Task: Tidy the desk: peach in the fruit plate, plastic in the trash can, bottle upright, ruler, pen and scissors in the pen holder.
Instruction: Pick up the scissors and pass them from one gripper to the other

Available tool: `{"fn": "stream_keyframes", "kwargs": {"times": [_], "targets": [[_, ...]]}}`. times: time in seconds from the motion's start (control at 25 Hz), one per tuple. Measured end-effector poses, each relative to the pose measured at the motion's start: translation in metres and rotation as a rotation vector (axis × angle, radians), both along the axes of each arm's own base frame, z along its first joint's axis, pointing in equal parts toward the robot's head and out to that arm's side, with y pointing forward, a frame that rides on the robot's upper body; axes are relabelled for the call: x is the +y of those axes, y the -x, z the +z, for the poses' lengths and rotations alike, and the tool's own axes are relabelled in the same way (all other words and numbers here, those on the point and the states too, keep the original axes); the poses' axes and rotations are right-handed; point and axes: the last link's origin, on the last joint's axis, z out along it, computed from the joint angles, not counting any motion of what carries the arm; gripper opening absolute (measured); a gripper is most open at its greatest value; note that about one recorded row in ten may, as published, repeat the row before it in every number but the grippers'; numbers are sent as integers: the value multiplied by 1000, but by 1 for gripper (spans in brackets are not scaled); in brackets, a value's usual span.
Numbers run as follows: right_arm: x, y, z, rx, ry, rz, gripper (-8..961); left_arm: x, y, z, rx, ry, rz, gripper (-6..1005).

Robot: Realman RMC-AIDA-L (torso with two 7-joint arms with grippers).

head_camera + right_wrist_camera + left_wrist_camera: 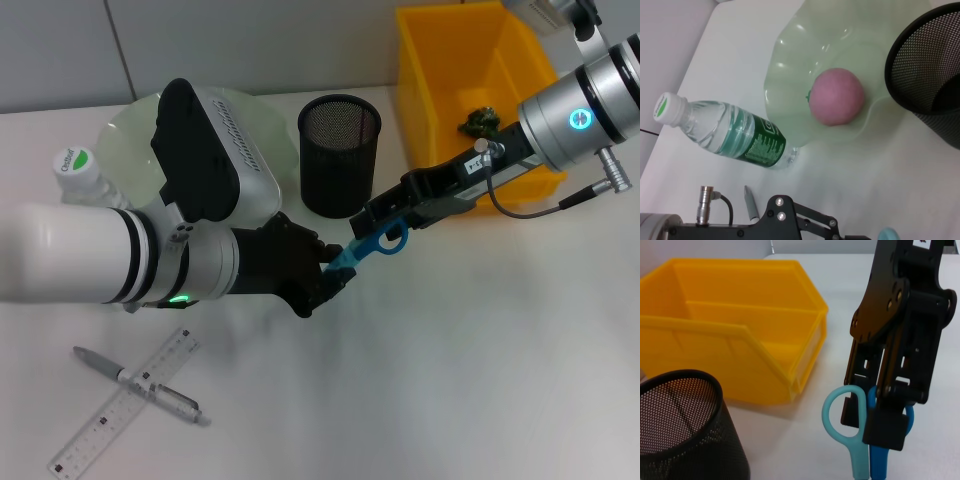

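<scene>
Blue scissors (pixel 368 248) hang in the air between both arms, just in front of the black mesh pen holder (pixel 340 155). My right gripper is closing on their handle end. My left gripper grips the blade end, and the left wrist view shows the right gripper's fingers (pixel 886 427) at the darker handle loop of the scissors (pixel 842 412). The pink peach (pixel 836 96) lies in the green fruit plate (pixel 790 60). The bottle (pixel 75 170) stands upright beside the plate. Ruler (pixel 125 415) and pen (pixel 140 385) lie crossed at the front left. Crumpled plastic (pixel 480 122) sits in the yellow bin (pixel 430 80).
The yellow bin stands at the back right, close to the pen holder (pixel 685 430). My left forearm covers much of the fruit plate (pixel 125 140) in the head view. Bare white tabletop (pixel 480 380) spreads across the front right.
</scene>
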Motion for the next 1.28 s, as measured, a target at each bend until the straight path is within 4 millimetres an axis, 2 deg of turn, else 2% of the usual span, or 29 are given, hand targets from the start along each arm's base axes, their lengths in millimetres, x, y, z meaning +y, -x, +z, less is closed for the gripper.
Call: {"fn": "stream_keyframes", "kwargs": {"times": [0.12,0.52,0.88,1.04,1.28], "targets": [[0,0,0,0,0,0,625,1,-1,0,-2,2,3,336],[0,-1,1,-3,-1,1,392,1,-3,-1,-11,5,12,339],[-1,-3,-2,0,6,-3,346,1,-3,-1,-14,5,12,342],[-1,-3,-2,-1,1,-2,155,1,-4,-1,-15,5,10,344],[-1,-5,-3,-1,3,-8,159,1,-5,-1,-21,6,12,346]]}}
